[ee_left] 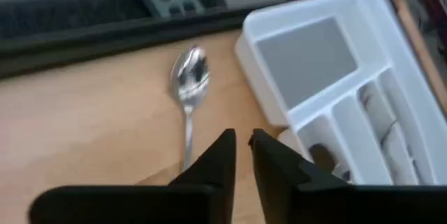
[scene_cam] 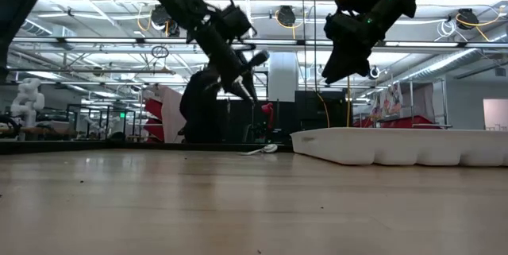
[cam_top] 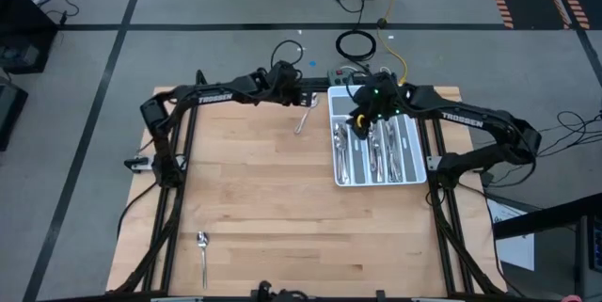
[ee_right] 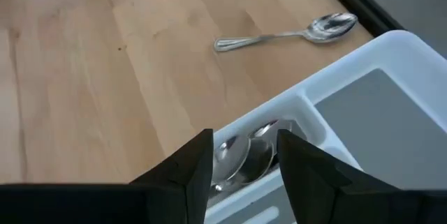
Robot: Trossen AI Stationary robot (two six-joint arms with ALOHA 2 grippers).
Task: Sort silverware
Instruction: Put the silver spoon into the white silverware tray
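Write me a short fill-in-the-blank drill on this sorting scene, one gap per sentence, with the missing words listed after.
1. The spoon lying just outside the white tray rests on the ____.
2. The right gripper hangs above the tray with nothing between its ____.
3. The left gripper hovers over the handle of a ____.
4. A second utensil lies alone near the table's ____ edge in the high view.

Missing words: table; fingers; spoon; bottom
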